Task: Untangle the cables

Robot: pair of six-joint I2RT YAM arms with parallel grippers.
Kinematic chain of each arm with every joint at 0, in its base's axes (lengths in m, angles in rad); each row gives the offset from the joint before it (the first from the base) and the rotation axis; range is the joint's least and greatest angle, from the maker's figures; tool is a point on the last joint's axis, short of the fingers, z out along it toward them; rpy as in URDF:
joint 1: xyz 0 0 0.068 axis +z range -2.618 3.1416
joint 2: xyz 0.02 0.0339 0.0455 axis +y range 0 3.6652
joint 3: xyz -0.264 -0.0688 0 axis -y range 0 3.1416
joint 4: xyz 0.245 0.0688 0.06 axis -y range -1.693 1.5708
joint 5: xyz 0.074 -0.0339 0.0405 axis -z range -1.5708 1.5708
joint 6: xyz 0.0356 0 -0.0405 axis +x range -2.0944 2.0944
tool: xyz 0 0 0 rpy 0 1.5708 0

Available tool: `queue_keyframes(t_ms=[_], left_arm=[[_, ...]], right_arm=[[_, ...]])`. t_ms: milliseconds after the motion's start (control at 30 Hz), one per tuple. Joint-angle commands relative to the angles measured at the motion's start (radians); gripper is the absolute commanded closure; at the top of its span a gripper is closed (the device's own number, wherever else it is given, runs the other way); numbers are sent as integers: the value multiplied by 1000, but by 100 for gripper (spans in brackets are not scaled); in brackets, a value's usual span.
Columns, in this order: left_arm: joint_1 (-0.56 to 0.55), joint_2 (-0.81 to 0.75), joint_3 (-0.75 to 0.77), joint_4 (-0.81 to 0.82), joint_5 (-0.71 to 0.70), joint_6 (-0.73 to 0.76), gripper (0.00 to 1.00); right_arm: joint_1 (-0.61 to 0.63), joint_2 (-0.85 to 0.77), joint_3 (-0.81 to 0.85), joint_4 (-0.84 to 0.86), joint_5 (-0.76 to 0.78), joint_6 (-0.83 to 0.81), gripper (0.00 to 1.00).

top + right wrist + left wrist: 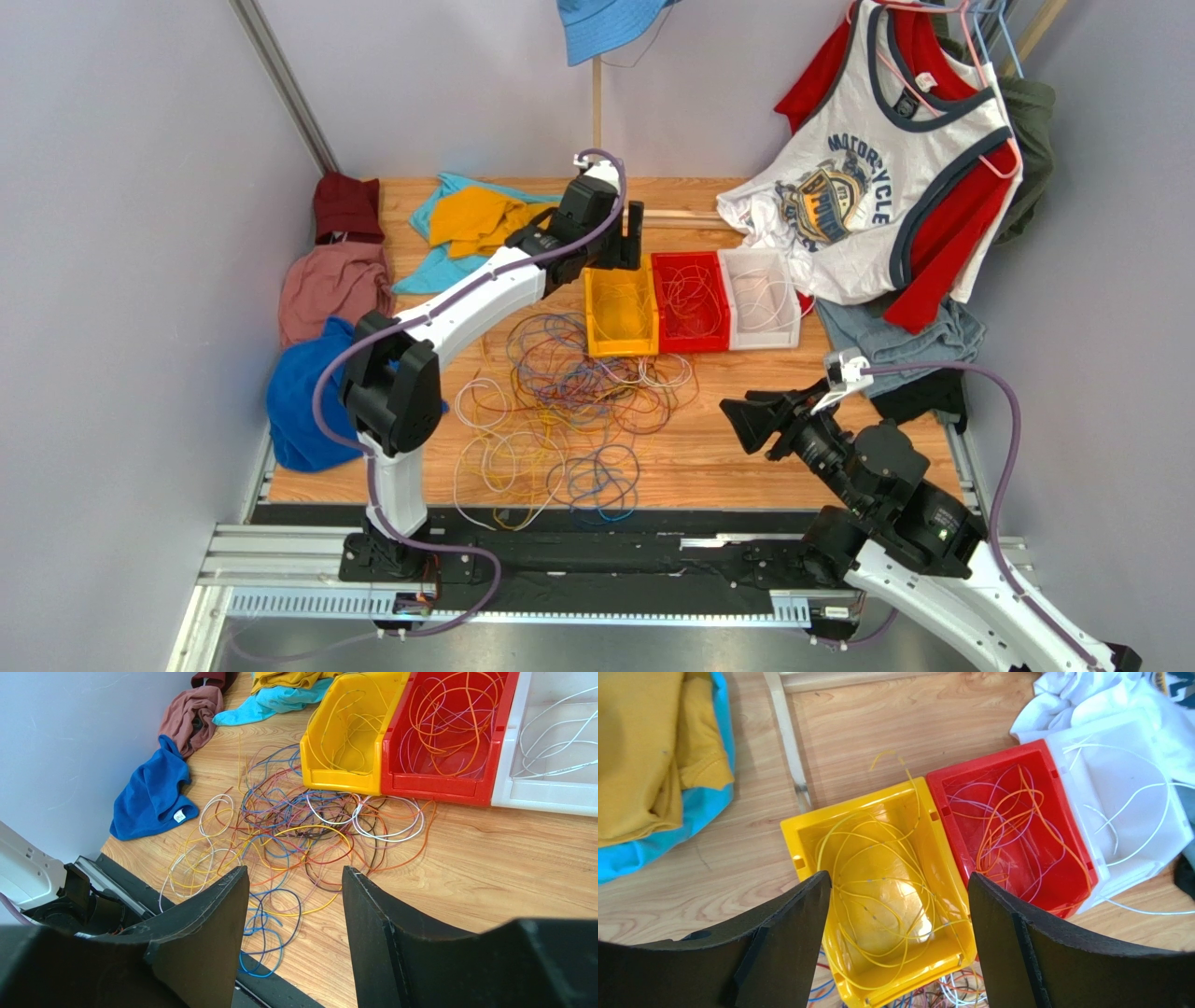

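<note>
Looks like colour-sorting: left claw [627, 235] hangs open and empty over the yellow bin [623, 347], 12 o'clock of the cables [568, 406], right claw [741, 420] open at 4.

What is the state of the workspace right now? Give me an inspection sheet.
Surface: wooden table, cables spread across its middle.
Job's things: cables in a tangled multicolour pile; yellow bin holds yellow ones, red bin orange and purple, white bin white.
Clutter: blue cloth, pink cloth and yellow garment along the left and back edges; printed T-shirt hanging beside the white bin.
End effectors: left end effector open, empty, above the yellow bin; right end effector open, empty, facing the pile.
Cables: arm hoses run along both arms.
Surroundings: grey walls; metal rail under the arm bases.
</note>
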Motion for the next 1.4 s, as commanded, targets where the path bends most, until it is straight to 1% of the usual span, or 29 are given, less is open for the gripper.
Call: queue_keyframes(t_ms=[0,133,200,233,267,300,333,367,400,433,467,500,533,567,667,733,800,900,967,1100,1200,1367], left_arm=[[-1,-141,-10,15,-47,18,19],[-2,-210,-97,37,-73,12,20],[-2,-256,-129,39,-58,-3,23],[-7,-276,-172,42,-27,-13,26],[-12,-320,-204,60,-9,-29,30],[-21,-343,-241,115,13,-34,37],[-44,-368,-316,144,56,-39,41],[-56,-406,-351,176,77,-52,47],[-70,-420,-385,244,105,-59,58],[-94,-429,-436,276,173,-65,63],[-107,-430,-453,307,214,-82,68],[-119,-423,-462,360,247,-91,77],[-137,-413,-470,384,309,-102,80],[-147,-381,-464,408,332,-108,85],[-164,-304,-410,410,366,-108,93],[-164,-249,-370,413,378,-109,94],[-162,-209,-329,408,374,-106,100],[-147,-131,-265,362,363,-86,100],[-122,-85,-248,349,372,-103,100],[-44,-54,-270,373,390,-151,100],[-9,-22,-263,347,392,-157,100],[48,-2,-312,364,380,-203,100]], right_arm=[[2,1,2,45,-5,10,45],[2,1,2,37,-6,15,45],[2,-2,2,37,-8,23,45],[2,-1,-2,42,-8,24,45],[2,-1,-4,42,-8,27,45],[2,-1,-7,45,-11,30,45],[2,-1,-10,51,-11,32,45],[2,2,-12,56,-13,33,45],[2,4,-13,57,-14,35,45],[2,7,-15,60,-16,36,45],[2,8,-13,63,-14,35,45],[2,12,-13,64,-14,35,45],[2,12,-12,68,-16,38,45],[2,15,-10,67,-16,38,45],[2,19,-7,67,-20,49,46],[2,16,-5,61,-19,55,46],[2,15,-7,54,-14,55,46],[2,16,-5,56,-13,52,46],[2,25,-2,57,-10,46,46],[2,38,-1,60,-5,36,46],[2,44,-7,68,-3,35,46],[2,48,-4,76,-6,33,46]])
